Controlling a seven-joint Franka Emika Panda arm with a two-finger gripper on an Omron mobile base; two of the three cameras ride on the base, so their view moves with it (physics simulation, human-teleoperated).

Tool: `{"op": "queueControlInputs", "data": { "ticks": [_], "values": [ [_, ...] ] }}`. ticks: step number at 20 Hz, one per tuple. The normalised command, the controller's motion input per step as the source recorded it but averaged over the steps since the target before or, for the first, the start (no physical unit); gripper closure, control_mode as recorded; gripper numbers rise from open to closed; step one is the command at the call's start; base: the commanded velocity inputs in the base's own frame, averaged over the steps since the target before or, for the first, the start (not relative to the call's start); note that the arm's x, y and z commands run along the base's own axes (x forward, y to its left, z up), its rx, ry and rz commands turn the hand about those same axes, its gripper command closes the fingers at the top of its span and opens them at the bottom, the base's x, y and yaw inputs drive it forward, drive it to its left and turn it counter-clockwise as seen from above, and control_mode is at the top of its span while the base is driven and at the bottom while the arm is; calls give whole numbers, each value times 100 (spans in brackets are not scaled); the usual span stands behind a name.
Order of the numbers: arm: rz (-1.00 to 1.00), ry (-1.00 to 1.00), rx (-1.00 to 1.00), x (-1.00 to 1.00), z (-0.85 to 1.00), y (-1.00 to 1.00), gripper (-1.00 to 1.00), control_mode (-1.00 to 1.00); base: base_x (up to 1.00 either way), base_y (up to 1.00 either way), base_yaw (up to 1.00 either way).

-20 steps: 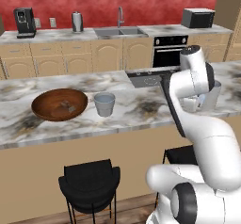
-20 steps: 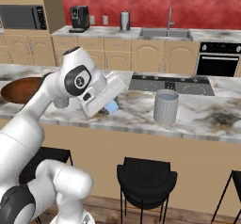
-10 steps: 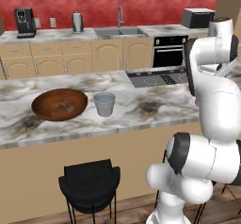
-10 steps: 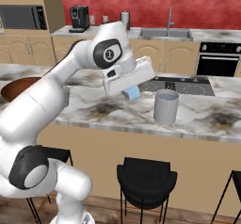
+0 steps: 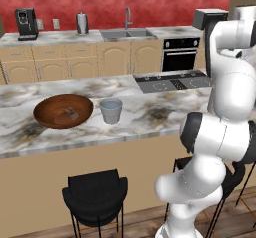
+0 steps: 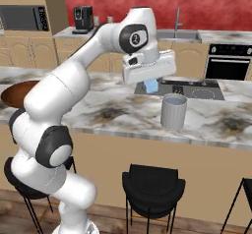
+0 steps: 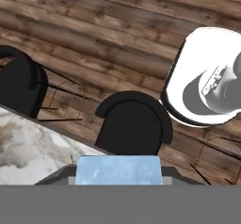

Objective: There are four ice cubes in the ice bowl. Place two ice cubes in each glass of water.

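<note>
My gripper (image 6: 150,87) is shut on a pale blue ice cube (image 6: 152,85), held in the air over the marble counter (image 6: 113,115). It hangs just above and to the left of a grey-blue glass of water (image 6: 173,111). In the hand view the ice cube (image 7: 118,169) sits between the fingers at the bottom. The other glass of water (image 5: 111,110) stands right beside the brown wooden ice bowl (image 5: 62,111), which has small pale pieces lying in it. The ice bowl (image 6: 14,93) also shows at the left edge of the right base view.
A black cooktop (image 5: 172,81) is set into the counter behind the gripper. Black stools (image 6: 152,186) stand under the counter's front edge. The back counter carries a steel kettle (image 5: 82,23), a sink (image 5: 127,33) and a coffee machine (image 5: 26,23).
The arm has swung right along the counter with the ice cube in its grip, from near the bowl side to just beside the right-hand glass. The jaws have stayed as they were.
</note>
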Motion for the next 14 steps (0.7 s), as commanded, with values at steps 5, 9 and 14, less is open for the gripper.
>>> {"op": "queueControlInputs", "data": {
  "ticks": [5,9,14],
  "values": [
    [-11,-7,0,36,-34,-1,100,-100,0,0,0],
    [-8,-12,0,33,-36,0,100,-100,0,0,0],
    [-8,-12,0,35,-28,-3,100,-100,0,0,0]
  ]
}}
